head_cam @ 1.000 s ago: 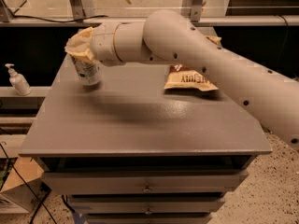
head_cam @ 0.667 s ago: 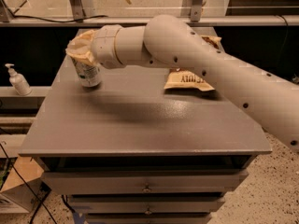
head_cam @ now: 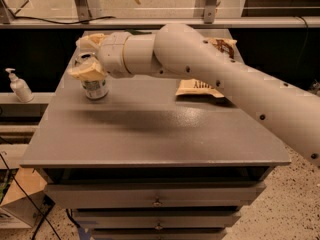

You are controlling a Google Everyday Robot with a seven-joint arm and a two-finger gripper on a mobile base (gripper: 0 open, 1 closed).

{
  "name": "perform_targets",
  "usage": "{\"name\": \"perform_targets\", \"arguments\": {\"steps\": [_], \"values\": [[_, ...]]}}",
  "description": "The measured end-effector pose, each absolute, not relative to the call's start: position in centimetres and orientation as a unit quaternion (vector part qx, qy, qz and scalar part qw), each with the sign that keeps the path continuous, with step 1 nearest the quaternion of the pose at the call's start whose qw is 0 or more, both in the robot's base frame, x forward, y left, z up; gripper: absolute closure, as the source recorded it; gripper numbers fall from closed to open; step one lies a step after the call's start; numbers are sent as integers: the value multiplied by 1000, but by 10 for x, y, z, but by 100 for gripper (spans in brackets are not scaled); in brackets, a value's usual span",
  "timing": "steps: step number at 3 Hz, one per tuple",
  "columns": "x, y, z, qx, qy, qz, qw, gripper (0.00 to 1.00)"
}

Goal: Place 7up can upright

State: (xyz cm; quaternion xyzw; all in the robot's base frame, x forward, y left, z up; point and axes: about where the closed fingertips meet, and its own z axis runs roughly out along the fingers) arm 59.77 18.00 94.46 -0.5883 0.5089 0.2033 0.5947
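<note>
The 7up can [head_cam: 95, 88] is silvery with green markings and stands upright on the grey table [head_cam: 150, 134] near its far left corner. My gripper [head_cam: 87, 58] is at the can's top, with one tan finger [head_cam: 85, 73] in front of the rim and the other [head_cam: 91, 40] behind it. The fingers stand apart and look open around the can's top. My white arm [head_cam: 210, 74] reaches in from the right across the table.
A brown-and-white chip bag [head_cam: 200, 87] lies at the table's far right, partly under my arm. A white pump bottle [head_cam: 20, 86] stands on a shelf off the table's left. Drawers sit below the tabletop. A rail runs behind.
The can has come down a little with the gripper and now rests on the tabletop. The fingers stand wider apart than before.
</note>
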Motion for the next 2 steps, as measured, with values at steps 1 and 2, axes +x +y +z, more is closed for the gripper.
{"name": "perform_targets", "arguments": {"steps": [1,2], "values": [[597,182,945,-589,508,204,594,0],[597,182,945,-589,508,204,594,0]]}}
